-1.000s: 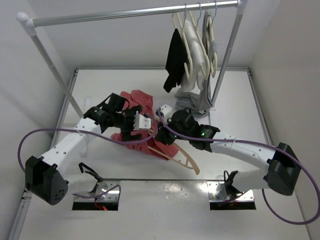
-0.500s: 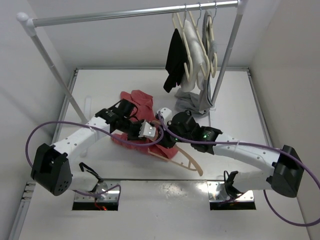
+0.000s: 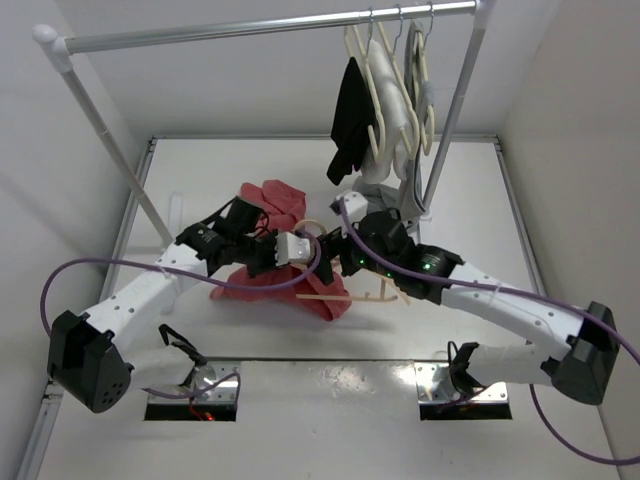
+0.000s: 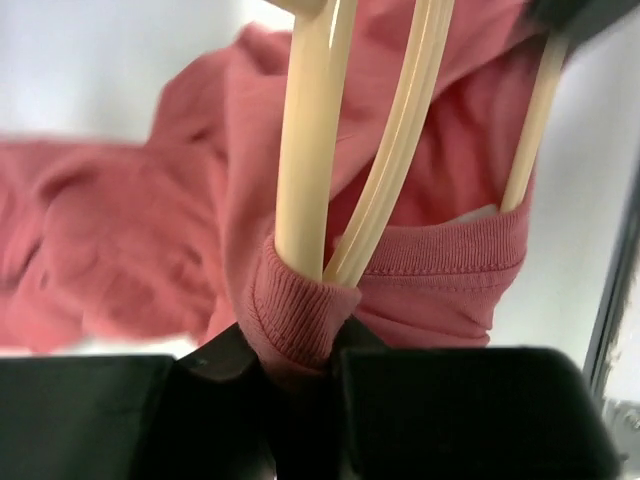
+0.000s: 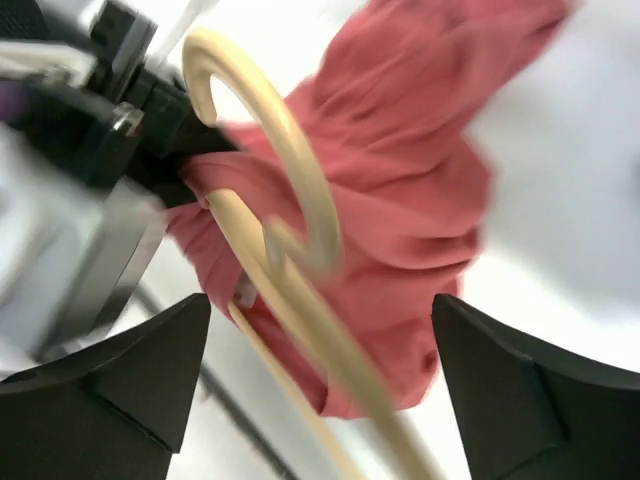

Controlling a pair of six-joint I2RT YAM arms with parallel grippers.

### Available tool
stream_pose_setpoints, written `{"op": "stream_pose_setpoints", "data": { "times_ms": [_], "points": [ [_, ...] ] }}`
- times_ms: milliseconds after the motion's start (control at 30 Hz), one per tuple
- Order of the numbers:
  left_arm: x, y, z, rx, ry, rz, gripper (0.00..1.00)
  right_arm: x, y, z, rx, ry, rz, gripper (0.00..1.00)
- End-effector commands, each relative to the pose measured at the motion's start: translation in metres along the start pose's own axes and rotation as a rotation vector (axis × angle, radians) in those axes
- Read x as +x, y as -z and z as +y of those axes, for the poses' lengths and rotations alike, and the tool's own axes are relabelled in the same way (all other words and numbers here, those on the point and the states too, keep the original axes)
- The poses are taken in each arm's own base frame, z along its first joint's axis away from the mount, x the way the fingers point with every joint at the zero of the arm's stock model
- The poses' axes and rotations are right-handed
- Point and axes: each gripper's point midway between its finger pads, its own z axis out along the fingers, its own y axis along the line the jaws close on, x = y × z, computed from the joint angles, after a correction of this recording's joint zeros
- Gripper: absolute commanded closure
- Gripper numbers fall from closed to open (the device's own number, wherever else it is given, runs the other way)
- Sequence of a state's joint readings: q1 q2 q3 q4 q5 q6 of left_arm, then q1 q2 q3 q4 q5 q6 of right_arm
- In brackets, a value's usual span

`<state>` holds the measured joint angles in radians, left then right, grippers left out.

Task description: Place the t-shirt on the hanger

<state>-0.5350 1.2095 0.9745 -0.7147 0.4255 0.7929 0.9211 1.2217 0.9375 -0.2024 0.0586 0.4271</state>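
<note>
The faded-red t-shirt point(image 3: 268, 198) lies bunched on the white table between both arms. In the left wrist view my left gripper point(image 4: 300, 365) is shut on its ribbed collar point(image 4: 300, 310), and two bars of the peach-beige hanger point(image 4: 305, 150) run down into that collar. From above, the left gripper point(image 3: 284, 252) sits at the garment's right edge, with the hanger point(image 3: 365, 296) sticking out to the right. My right gripper point(image 3: 345, 260) hovers just beside it, open. In its own view the right gripper point(image 5: 320, 360) has fingers spread wide, the hanger's hook point(image 5: 270, 130) and the t-shirt point(image 5: 400, 200) below, touching neither.
A clothes rail point(image 3: 250, 28) spans the back, and its left slanted leg point(image 3: 110, 140) comes down near the left arm. At its right end hang pale cream hangers point(image 3: 385, 80), a black garment point(image 3: 350, 115) and a grey garment point(image 3: 385, 205). White walls close both sides.
My left gripper has closed on the collar. My right gripper has opened, let go of the hanger and risen a little. The hanger has swung flatter.
</note>
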Motion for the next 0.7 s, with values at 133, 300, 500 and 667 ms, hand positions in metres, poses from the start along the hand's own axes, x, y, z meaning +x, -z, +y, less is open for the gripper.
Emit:
{"op": "stream_pose_setpoints", "data": {
  "times_ms": [133,300,500,667],
  "points": [
    [0.008,0.023,0.016,-0.272,0.287,-0.014,1.00,-0.074,0.070,-0.029,0.218,-0.220,-0.285,0.25],
    [0.021,0.017,-0.001,-0.291,0.350,-0.022,1.00,0.007,0.045,-0.019,0.179,-0.223,0.022,0.84],
    [0.031,0.016,-0.005,-0.317,0.371,-0.012,1.00,0.071,0.021,0.007,0.060,-0.250,0.182,0.54],
    [0.030,0.015,0.001,-0.343,0.364,-0.024,1.00,0.089,0.001,0.011,0.089,-0.197,0.258,0.45]
  ]
}}
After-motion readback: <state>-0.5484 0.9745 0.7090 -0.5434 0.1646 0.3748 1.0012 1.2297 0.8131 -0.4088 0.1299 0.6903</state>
